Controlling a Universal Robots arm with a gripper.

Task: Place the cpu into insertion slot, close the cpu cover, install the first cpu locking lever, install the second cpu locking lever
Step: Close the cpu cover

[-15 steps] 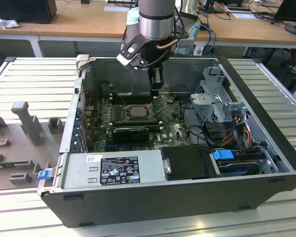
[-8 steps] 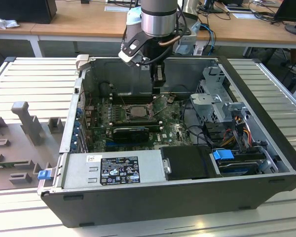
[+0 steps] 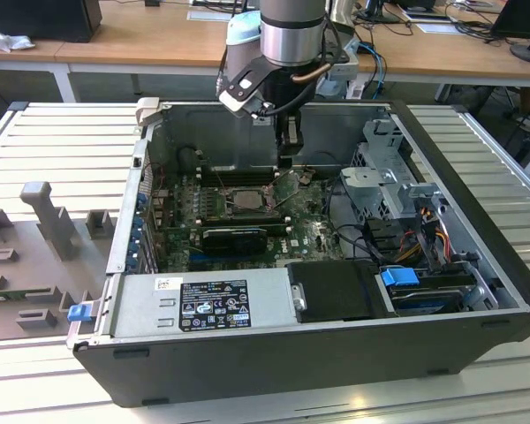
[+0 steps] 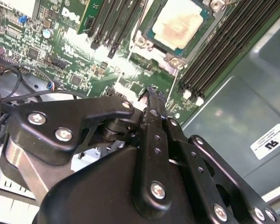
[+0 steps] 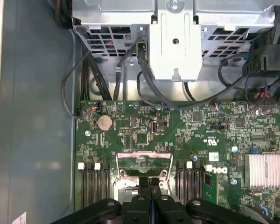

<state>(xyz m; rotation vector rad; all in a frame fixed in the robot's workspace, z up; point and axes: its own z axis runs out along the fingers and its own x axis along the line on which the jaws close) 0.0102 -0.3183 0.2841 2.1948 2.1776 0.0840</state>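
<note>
The gripper hangs low inside the open case, at its far side in the exterior view. Its black fingers are drawn together with a hairline gap between them; nothing shows between the tips.

Just past the fingertips in the first wrist view is the cover, a thin grey metal frame. Green board shows through its square window. I cannot tell whether the fingertips touch it.

Beyond the tips in the second wrist view lies the cpu. It is a flat square chip with a pale silvery-beige face, mottled brownish toward the middle, and the whole face is bare. It sits flat in the slot, whose teal edge and metal rim with screw heads frame it. Long black memory slots run on both sides of the slot.

Farther off in the first wrist view, black cables loop from the board up to a grey metal drive cage.

The case rests on a ribbed grey table, with wooden desks behind.
</note>
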